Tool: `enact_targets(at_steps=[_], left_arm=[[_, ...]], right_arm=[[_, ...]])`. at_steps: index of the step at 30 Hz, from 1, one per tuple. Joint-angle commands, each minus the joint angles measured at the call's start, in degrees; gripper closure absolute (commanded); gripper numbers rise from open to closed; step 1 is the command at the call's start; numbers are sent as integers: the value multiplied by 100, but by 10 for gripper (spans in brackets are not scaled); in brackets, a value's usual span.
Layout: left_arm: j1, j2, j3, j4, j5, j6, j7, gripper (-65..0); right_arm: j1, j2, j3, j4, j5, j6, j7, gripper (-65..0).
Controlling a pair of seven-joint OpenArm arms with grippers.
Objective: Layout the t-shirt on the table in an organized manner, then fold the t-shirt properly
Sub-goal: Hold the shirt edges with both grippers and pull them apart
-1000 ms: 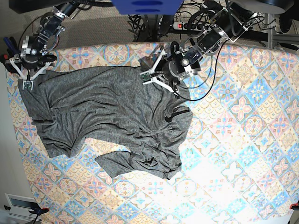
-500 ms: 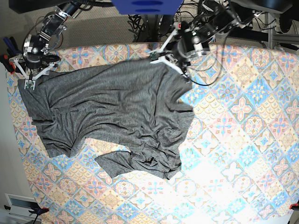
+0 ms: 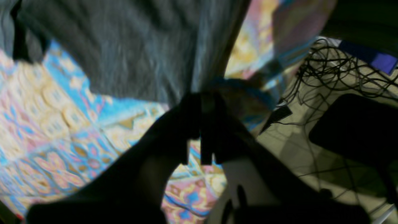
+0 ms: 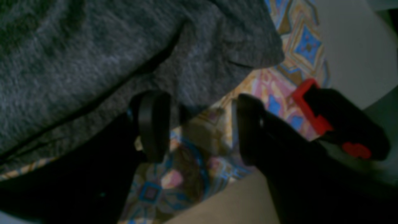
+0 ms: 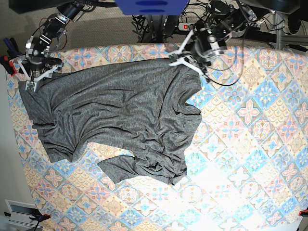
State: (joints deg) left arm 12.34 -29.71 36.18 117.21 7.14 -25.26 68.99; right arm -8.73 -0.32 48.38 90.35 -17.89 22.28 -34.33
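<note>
- The t-shirt (image 5: 120,120) lay rumpled on the worktop (image 5: 250,144), bunched toward the far-left part, its lower portion creased and folded over itself nearer the middle.
- The left claw (image 5: 188,60) was at the far edge, jaws together and clamped on the t-shirt's far hem, with fabric hanging from the pinch in the left wrist view (image 3: 199,102).
- The right claw (image 5: 32,77) sat at the far-left corner, jaws apart; in the right wrist view (image 4: 196,124) the t-shirt's corner lay just beyond and partly between its fingers, not gripped.
- The hem between the two claws ran along the far edge, so that line was the garment's stretched axis.
- Judgement: spreading turned on the right claw closing on that corner, which lay directly ahead of it; the left arm already held its end.
</note>
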Motion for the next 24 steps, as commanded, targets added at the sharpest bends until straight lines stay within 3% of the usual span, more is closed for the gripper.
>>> enact_targets(at_steps=[1, 12, 18, 24], left_arm=[[1, -57, -80, 99, 3, 24, -117, -40], [-25, -75, -106, 81, 3, 24, -117, -40], [-51, -75, -106, 73, 47, 24, -117, -40], [-51, -66, -106, 64, 56, 24, -126, -40]], right_arm=[[113, 45, 116, -2, -246, -52, -308, -338], [473, 19, 802, 7, -176, -52, -317, -338], [447, 62, 951, 25, 1213, -52, -361, -338], [456, 291, 951, 16, 1363, -52, -308, -338]])
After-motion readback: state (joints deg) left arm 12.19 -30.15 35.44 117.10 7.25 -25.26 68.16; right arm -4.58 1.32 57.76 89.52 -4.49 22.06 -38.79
